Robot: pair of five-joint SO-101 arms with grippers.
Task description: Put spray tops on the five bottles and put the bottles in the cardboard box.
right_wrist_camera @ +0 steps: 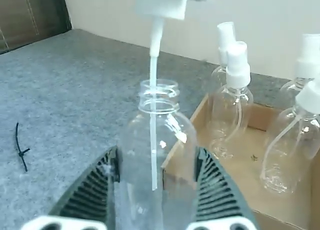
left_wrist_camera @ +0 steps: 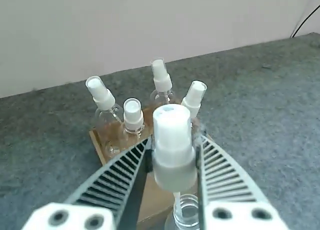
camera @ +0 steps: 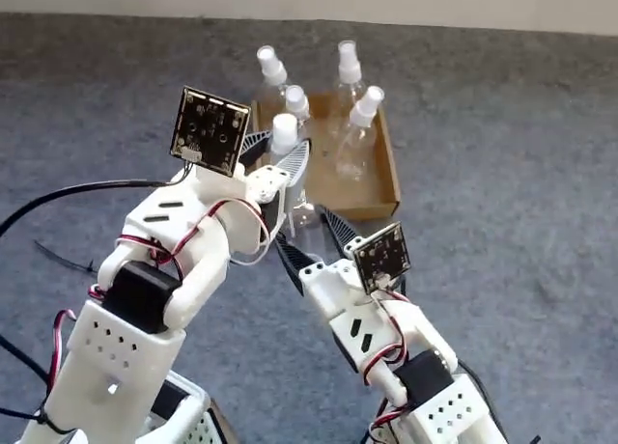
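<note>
My left gripper (camera: pixel 283 151) (left_wrist_camera: pixel 172 162) is shut on a white spray top (camera: pixel 285 133) (left_wrist_camera: pixel 172 142), held upright over an open clear bottle (camera: pixel 307 224) (right_wrist_camera: pixel 156 150). The top's thin tube (right_wrist_camera: pixel 154 90) hangs down through the bottle's neck, while the cap itself (right_wrist_camera: pixel 162 1) stays well above the mouth (left_wrist_camera: pixel 187 215). My right gripper (camera: pixel 312 241) (right_wrist_camera: pixel 155 190) is shut on that bottle's body, just in front of the cardboard box (camera: pixel 365 210) (left_wrist_camera: pixel 100 146) (right_wrist_camera: pixel 246 157). Several bottles with spray tops (camera: pixel 359 125) (left_wrist_camera: pixel 161 82) (right_wrist_camera: pixel 232 97) stand in the box.
Grey carpet surrounds the box. A black zip tie (camera: pixel 60 256) (right_wrist_camera: pixel 20 147) lies on the carpet beside the left arm. Cables trail from both arm bases near the front edge. A pale wall runs behind the box.
</note>
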